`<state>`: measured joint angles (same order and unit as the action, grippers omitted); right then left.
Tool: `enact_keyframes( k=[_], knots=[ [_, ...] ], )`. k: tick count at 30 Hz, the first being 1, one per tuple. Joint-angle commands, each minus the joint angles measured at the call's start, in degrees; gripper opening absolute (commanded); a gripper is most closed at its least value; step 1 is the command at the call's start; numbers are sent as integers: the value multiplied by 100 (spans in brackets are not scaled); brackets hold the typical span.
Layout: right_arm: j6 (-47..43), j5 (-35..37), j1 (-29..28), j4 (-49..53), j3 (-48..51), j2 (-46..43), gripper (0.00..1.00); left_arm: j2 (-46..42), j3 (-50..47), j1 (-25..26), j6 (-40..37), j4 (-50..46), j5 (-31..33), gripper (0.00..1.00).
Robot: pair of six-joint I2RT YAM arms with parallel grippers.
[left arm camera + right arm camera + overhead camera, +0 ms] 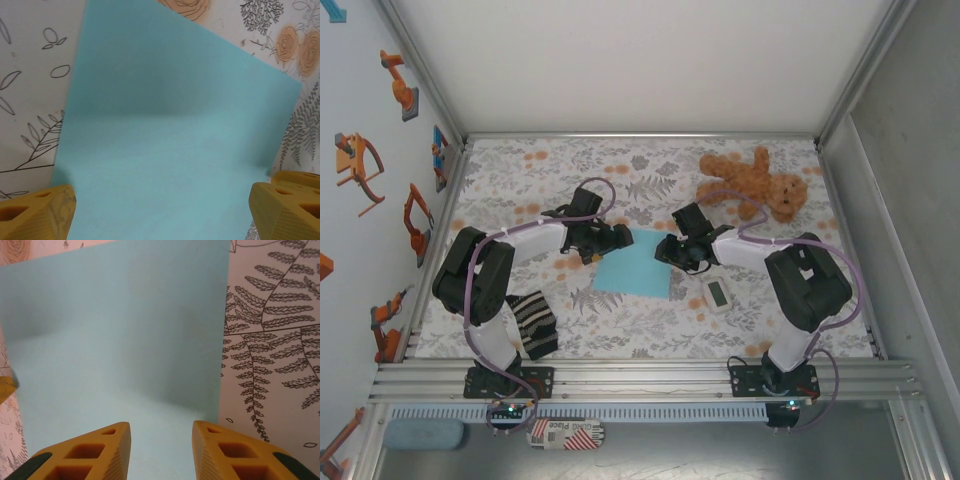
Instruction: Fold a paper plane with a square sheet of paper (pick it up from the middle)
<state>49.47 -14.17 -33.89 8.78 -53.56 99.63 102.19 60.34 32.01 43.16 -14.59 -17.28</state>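
Note:
The square sheet of paper [635, 265], plain light blue, lies flat and unfolded on the floral table cover between the two arms. My left gripper [596, 250] hangs over its left edge, open. In the left wrist view the sheet [170, 130] spreads out between the widely parted yellow fingertips [47, 212] of that gripper [162, 202]. My right gripper [672, 252] is at the sheet's right edge. In the right wrist view this gripper [161, 432] is open with a narrower gap, and the sheet [120, 340] lies beneath it with nothing pinched.
A brown teddy bear [755, 182] lies at the back right. A small white gadget [717, 294] sits just right of the sheet, beside the right arm. A black-and-cream striped cloth [534, 325] lies at the left arm's base. Metal rails [640, 380] run along the near edge.

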Motion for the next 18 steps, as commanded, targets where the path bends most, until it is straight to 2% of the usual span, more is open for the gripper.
enact_keyframes(
  k=[1, 6, 18],
  knots=[
    [-11, 38, 23, 114, 88, 119, 37, -35, 2, 23, -122, 46, -107, 90],
    [-2, -135, 23, 3, 104, 359, 37, 149, 2, 18, -116, -96, -12, 90],
    [-64, -400, 27, -377, -23, 677, 42, 121, -380, -32, 50, 268, -94, 93]
  ],
)
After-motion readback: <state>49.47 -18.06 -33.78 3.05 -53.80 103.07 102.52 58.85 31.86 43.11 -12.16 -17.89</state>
